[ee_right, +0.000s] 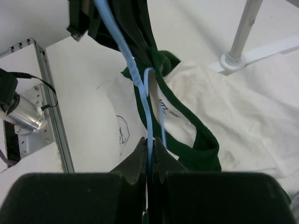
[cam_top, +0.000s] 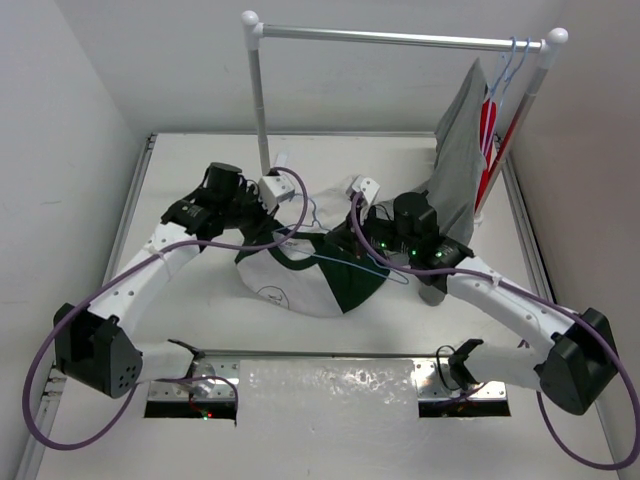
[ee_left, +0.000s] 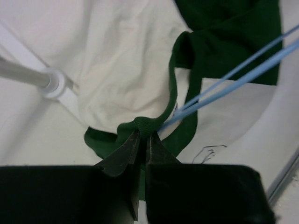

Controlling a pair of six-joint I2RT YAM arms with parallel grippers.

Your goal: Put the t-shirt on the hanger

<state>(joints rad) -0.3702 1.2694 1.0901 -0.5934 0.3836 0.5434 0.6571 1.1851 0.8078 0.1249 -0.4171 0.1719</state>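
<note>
While the overhead view shows both arms reaching from the near edge of the table [cam_top: 200, 170] toward its middle, only the wrist cameras tell what the fingers are doing. The left gripper [ee_left: 142, 135] is pinched tight on a bunched bit of the green neckband [ee_left: 145, 125] of the t-shirt [ee_left: 121, 60], a grip that the wrist hides from above. Two pale-blue wires of the hanger [ee_left: 233, 77] leave from just beside that pinch toward two o'clock. The right gripper [ee_right: 149, 142] is clamped on the hanger's wire, which runs from the fingertips toward twelve o'clock past the open neck. Its camera also catches the small dark print [ee_right: 122, 133] on the pale front, at about nine o'clock from the wire. From above, the t-shirt lies crumpled on the table between the two grippers, pale front up, a green sleeve at its three o'clock side and the blue wire across its upper part. Beyond it stands a white rack [cam_top: 400, 38], whose foot shows in both wrist views. Seen only from above, a grey garment [cam_top: 462, 150] and a red garment [cam_top: 487, 125] hang from the rail at one o'clock.
</note>
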